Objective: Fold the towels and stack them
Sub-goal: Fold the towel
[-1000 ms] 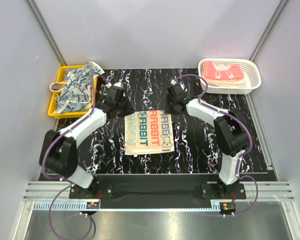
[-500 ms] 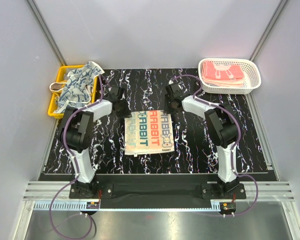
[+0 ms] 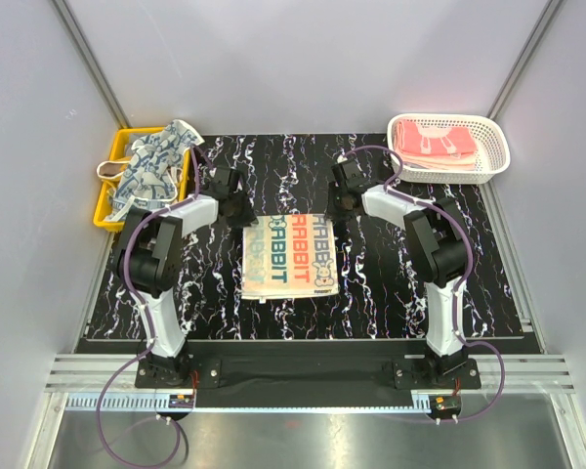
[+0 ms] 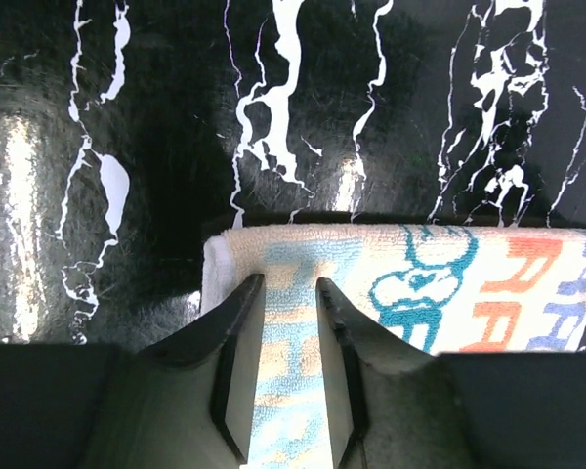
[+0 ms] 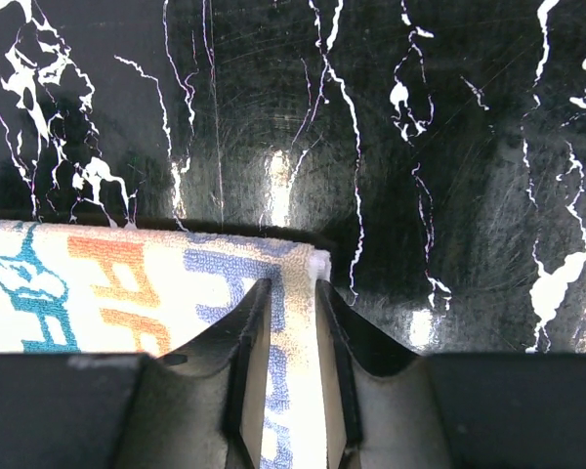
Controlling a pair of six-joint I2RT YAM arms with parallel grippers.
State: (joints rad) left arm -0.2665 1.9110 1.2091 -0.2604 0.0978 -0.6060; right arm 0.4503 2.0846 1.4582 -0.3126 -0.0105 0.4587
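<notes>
At table centre: cream lettered towel (image 3: 288,256) lying flat on the black marbled table (image 3: 391,283), RABBIT print facing up, between the two arms. Left gripper (image 3: 236,208) down on its far-left corner, right gripper (image 3: 340,205) on its far-right corner, both arms reaching inward over the tabletop. From the left wrist camera: fingers (image 4: 236,362) drawn nearly together, narrow slot filled with cloth, slightly open over the lettered towel just inside its far edge (white hem showing to the left of the tips, teal motif to the right). From the right wrist camera: same picture mirrored, fingers (image 5: 246,362) slightly open over the cloth right at the corner, blue and orange letters running off to the left. Far left, beside the table: yellow tray (image 3: 105,210) holding a crumpled heap of blue-white patterned towels (image 3: 151,166), partly hanging over the rim. Far right: white basket (image 3: 493,147) with pink towels (image 3: 432,145) stacked flat inside, white stripes on the top one.
</notes>
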